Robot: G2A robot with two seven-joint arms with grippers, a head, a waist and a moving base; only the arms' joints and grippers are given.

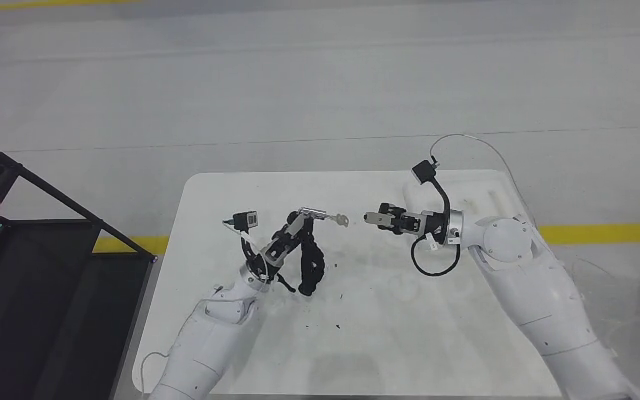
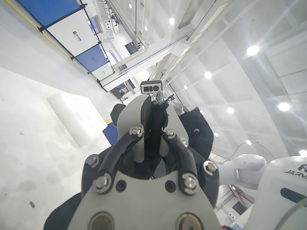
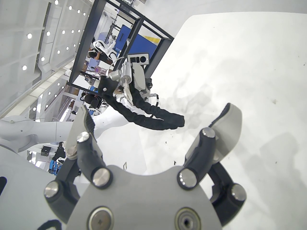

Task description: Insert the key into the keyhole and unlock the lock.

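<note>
Black woven cloth sleeves the lock, a limp cable loop with a bright metal head. In the top view the left gripper holds it up over the middle of the white, round-cornered worktop, jaws clamped on the sleeve just behind the head. A small silvery piece, the key as far as I can tell, sticks out of the head toward the right gripper, which hangs just beside it without touching. Whether the key sits in the keyhole is too small to tell. Dark specks dot the matt worktop below the loop. A black tube frame stands off the worktop's left edge, and a yellow line crosses the grey floor.

In the left wrist view, smooth grey fingers press together on the coarse sleeve, which bulges out to one side. A bit of shiny metal pokes out past the tips.

In the right wrist view, the right gripper's jaws stand wide apart with nothing in them. One pad is ribbed black rubber, and the other finger is rounded grey. Beyond them the lock droops in a thick curve above the speckled worktop, with its cylindrical metal head held up in the other gripper. The black frame stands behind.
</note>
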